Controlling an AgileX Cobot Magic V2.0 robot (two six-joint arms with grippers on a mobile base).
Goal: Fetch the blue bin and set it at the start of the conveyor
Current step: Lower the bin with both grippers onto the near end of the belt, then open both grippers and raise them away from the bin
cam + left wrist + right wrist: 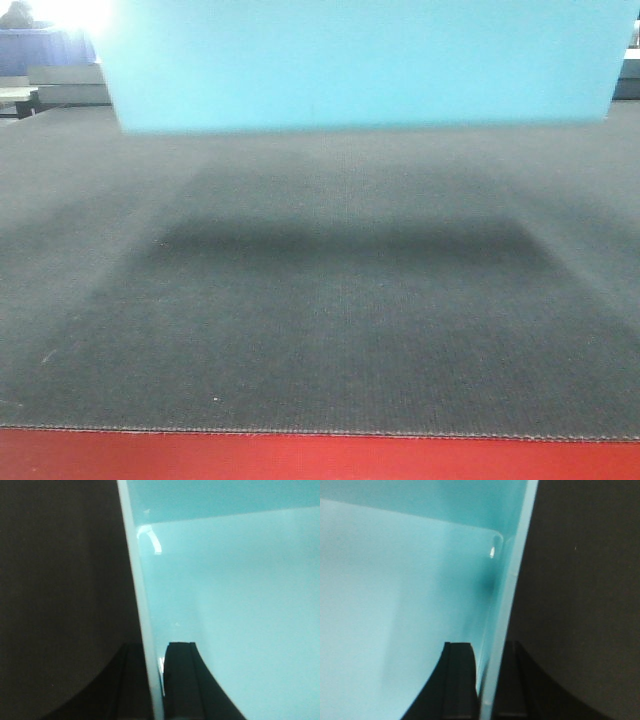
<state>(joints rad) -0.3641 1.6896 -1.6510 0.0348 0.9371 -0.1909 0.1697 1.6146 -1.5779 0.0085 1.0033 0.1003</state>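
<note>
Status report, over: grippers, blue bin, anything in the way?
Both shut on the blue bin: left gripper on one side wall, right gripper opposite. Bin hangs above the conveyor start. Nothing seen in the way.

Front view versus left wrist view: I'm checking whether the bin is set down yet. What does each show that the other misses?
Only the front view shows the bin from outside, hanging above its shadow, plus the red edge. Only the left wrist view shows the left gripper, jaws clamped on the bin, one inside, one outside. Both show the bin and the dark belt.
</note>
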